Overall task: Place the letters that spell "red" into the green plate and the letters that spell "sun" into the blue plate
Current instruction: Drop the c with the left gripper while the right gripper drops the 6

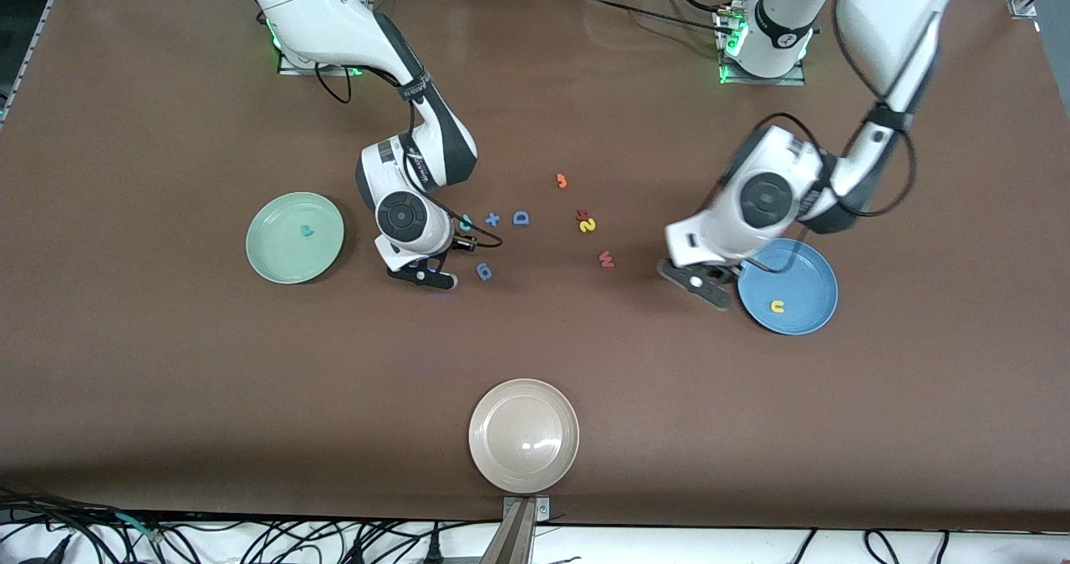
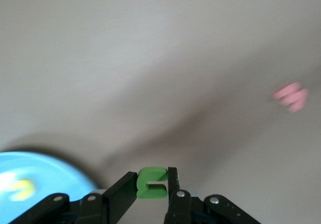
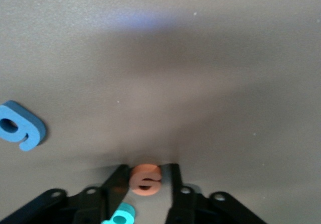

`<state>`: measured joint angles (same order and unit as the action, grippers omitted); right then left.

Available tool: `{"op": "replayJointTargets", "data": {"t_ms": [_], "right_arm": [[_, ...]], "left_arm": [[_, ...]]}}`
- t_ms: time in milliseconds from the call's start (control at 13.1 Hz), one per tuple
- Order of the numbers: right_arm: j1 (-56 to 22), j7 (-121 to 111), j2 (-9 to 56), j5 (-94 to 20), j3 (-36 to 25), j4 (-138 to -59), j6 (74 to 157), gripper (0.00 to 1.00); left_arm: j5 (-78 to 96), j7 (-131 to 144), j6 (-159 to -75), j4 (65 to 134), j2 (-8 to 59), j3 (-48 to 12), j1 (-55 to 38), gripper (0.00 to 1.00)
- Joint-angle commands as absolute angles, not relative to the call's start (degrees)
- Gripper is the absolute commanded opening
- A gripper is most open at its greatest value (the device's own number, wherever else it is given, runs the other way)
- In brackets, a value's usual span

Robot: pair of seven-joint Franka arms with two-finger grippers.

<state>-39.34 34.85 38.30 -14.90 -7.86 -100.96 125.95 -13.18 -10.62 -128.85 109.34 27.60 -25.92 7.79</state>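
Right wrist view has the right gripper [image 3: 146,176] straddling the orange e [image 3: 146,178] beside the green plate [image 1: 261,255], fingers not clearly clamped, while the left gripper [image 2: 152,183] pinches the green n [image 2: 152,183] beside the blue plate [image 1: 815,313], ready to drop.

Even, bright overhead light on brown desk [image 1: 167,363]. Glare spot inside beige plate [image 1: 524,436]; soft arm shadows beside it. Left wrist view washed out, motion-blurred: blue plate [image 2: 35,176] and pink letter [image 2: 292,97] smeared. Right wrist view soft, dim near fingers [image 3: 119,180].
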Motion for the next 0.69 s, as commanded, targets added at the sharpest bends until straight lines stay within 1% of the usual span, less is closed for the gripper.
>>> {"op": "replayJointTargets", "data": {"t_ms": [0,229,306,382,459,535,611], "right_arm": [[-39.6,35.0,39.6,-15.7,-7.9,-100.2,126.3,0.0],[-39.0,34.0,36.9,-15.6,-9.0,-99.9,124.6,0.0],[-39.0,33.8,35.3,-15.4,-10.8,-99.8,122.5,0.0],[-39.0,33.5,33.9,-15.1,-12.1,-99.8,121.2,0.0],[-39.1,32.2,32.6,-14.9,-14.1,-99.8,119.5,0.0],[-39.1,29.6,31.7,-14.9,-16.5,-99.9,116.9,0.0],[-39.1,26.7,30.9,-14.9,-19.0,-99.9,114.7,0.0]], "left_arm": [[-14.5,-21.5,-127.8,108.1,29.2,-26.6,14.1,0.17],[-14.8,-28.0,-128.1,108.2,30.3,-26.5,18.8,0.17],[-14.7,-29.3,-128.2,108.1,31.6,-26.5,20.5,0.21],[-14.7,-29.4,-128.2,108.2,32.2,-26.6,20.8,0.42],[-14.6,-29.4,-128.2,108.2,32.2,-26.6,20.8,0.75],[-14.5,-29.4,-128.2,108.2,32.2,-26.6,20.8,1.0],[-14.5,-29.6,-128.2,108.2,32.1,-26.7,20.7,1.0]]}}
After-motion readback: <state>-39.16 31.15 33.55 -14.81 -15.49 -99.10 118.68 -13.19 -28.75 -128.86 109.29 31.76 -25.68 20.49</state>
